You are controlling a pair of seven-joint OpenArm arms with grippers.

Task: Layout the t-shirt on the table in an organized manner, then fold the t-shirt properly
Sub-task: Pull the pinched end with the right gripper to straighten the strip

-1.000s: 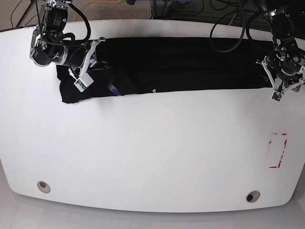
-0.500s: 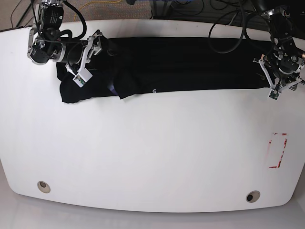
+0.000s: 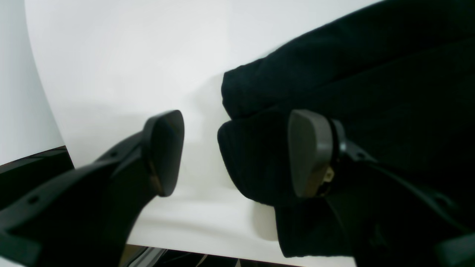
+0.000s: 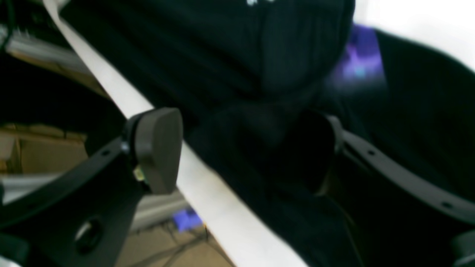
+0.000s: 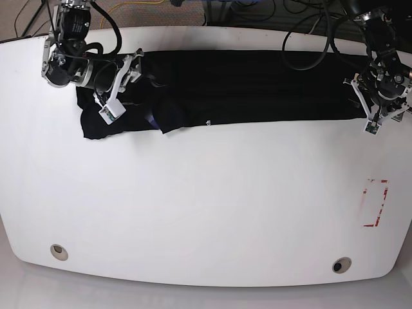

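The black t-shirt (image 5: 257,87) lies stretched in a long band along the far side of the white table (image 5: 193,206); its left end is bunched. My right gripper (image 5: 121,87) hovers over that bunched end, open, with a hump of cloth (image 4: 252,148) loose between the fingers. The purple graphic (image 4: 360,63) sits just beyond it. At the shirt's other end my left gripper (image 5: 365,106) is open too. A cloth corner (image 3: 256,159) lies between its fingers (image 3: 165,152), and the right finger rests over the fabric.
The table's far edge (image 4: 207,200) runs right under the right gripper, with floor clutter below. Two metal grommets (image 5: 58,252) (image 5: 341,264) and a red-and-white mark (image 5: 375,203) sit near the front. Black cables (image 5: 309,32) hang behind the table.
My right gripper has opened and let go of the bunched cloth, shifting a little over it. The left arm has stayed almost still.
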